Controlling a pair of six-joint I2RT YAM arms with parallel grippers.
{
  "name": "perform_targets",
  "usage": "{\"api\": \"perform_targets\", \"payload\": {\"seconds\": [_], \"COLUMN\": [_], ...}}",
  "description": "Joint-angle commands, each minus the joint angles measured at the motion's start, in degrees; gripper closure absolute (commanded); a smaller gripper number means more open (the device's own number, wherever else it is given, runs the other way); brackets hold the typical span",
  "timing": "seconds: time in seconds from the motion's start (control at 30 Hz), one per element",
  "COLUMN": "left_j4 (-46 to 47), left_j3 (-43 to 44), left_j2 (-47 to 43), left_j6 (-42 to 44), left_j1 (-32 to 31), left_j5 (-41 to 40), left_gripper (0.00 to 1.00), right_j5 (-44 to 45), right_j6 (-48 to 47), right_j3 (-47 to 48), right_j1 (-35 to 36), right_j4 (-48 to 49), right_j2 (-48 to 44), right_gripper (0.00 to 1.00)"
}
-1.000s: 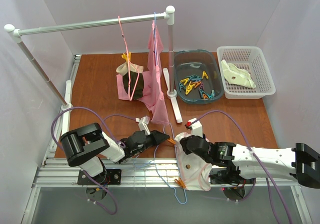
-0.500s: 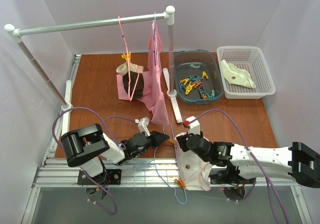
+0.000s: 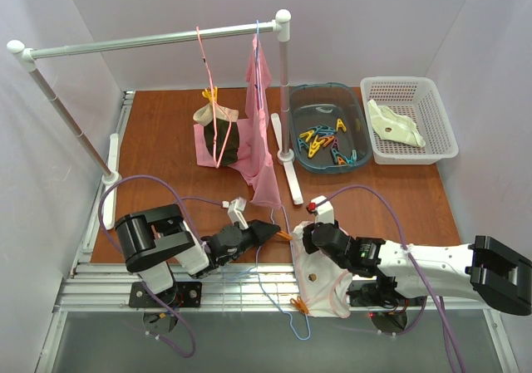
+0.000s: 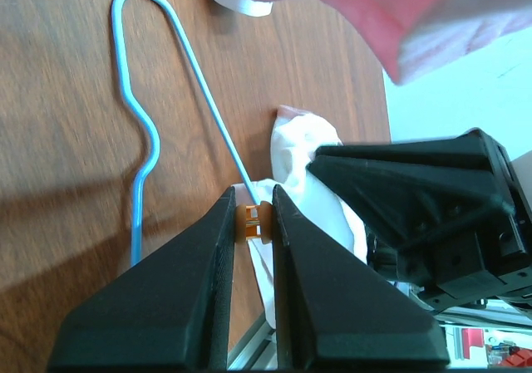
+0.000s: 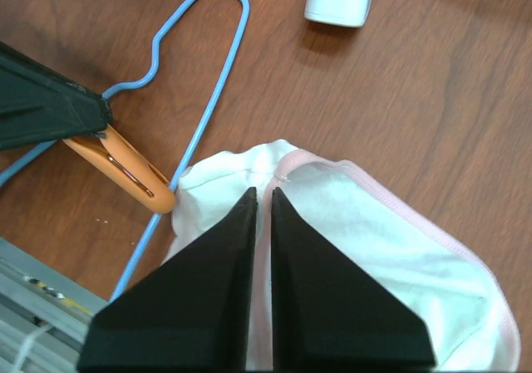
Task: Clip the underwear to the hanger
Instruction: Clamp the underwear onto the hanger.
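The underwear (image 3: 326, 278) lies pale white with pink edging at the table's near edge. The light-blue hanger (image 3: 258, 275) lies flat beside it, its hook (image 4: 137, 24) pointing toward the left arm. My left gripper (image 3: 274, 231) is shut on an orange clothespin (image 4: 253, 222), whose nose sits at the hanger wire and the cloth's corner (image 5: 195, 186). My right gripper (image 5: 263, 192) is shut on the underwear's pink edging (image 5: 391, 203), just right of that clothespin (image 5: 125, 167). A second orange clothespin (image 3: 298, 304) sits at the underwear's near corner.
A rail (image 3: 158, 39) at the back carries a pink hanger (image 3: 214, 115) with garments and a hanging pink cloth (image 3: 262, 140). Its white foot (image 3: 288, 174) reaches toward the grippers. A blue tub (image 3: 303, 99) of clothespins and a white basket (image 3: 445, 124) with a cream garment stand back right.
My right gripper's jaws have closed from open onto the underwear's edge. The left arm's base link has shifted slightly; its gripper still holds the clothespin.
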Motion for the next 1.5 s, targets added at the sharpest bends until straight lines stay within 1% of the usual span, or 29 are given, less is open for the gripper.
{"api": "perform_targets", "payload": {"seconds": [0.0, 0.13, 0.23, 0.5, 0.6, 0.73, 0.87, 1.0, 1.13, 1.27, 1.37, 1.47], "left_j4": [3.34, 5.01, 2.90, 5.53, 5.62, 8.69, 7.91, 10.71, 11.42, 10.19, 11.85, 11.60], "left_j3": [-0.20, -0.12, 1.37, 2.08, 2.43, 1.03, 0.68, -0.37, -1.17, -0.20, 0.06, 0.94], "left_j2": [0.61, 0.61, 0.43, 3.33, 3.68, 3.77, 2.89, 2.80, 1.93, 1.84, 2.80, 3.59], "left_j6": [0.75, 1.62, 2.24, 2.42, 2.24, 1.98, 1.63, 1.01, 1.01, 1.19, 1.36, 1.45], "left_j1": [-0.44, -0.44, -0.44, -0.44, -0.52, -0.44, -0.44, -0.53, -0.70, -0.87, -0.96, -0.96], "left_j5": [-2.82, -3.88, -3.71, -2.48, -2.04, -2.30, -2.56, -2.65, -3.18, -2.57, -2.13, -1.25], "left_gripper": [0.88, 0.88, 0.87, 0.82, 0.81, 0.81, 0.81, 0.81, 0.81, 0.80, 0.79, 0.78], "right_j5": [0.25, -0.80, -2.38, -5.90, -6.43, -6.69, -7.04, -7.31, -7.48, -8.01, -8.45, -8.62], "right_j6": [0.73, 0.73, 0.91, 1.18, 0.74, 0.47, 0.65, 0.56, 0.21, -0.32, -0.84, -1.20], "right_j3": [0.31, 0.40, 0.40, 0.49, 0.49, 0.40, 0.49, 1.02, 1.72, 2.51, 3.21, 3.65], "right_j1": [-0.19, -0.19, -0.19, -0.10, -0.10, -0.10, -0.19, -0.10, -0.10, -0.10, -0.10, -0.10], "right_j4": [1.37, 0.75, 0.66, 1.27, 1.45, 1.45, 1.45, 1.45, 1.45, 1.45, 1.45, 1.45], "right_j2": [0.36, 0.88, 1.76, 3.26, 2.56, 2.20, 3.43, 4.49, 5.54, 6.60, 7.12, 7.39], "right_gripper": [0.99, 0.99, 0.99, 0.99, 0.99, 0.99, 0.99, 0.99, 0.99, 0.99, 0.99, 0.99]}}
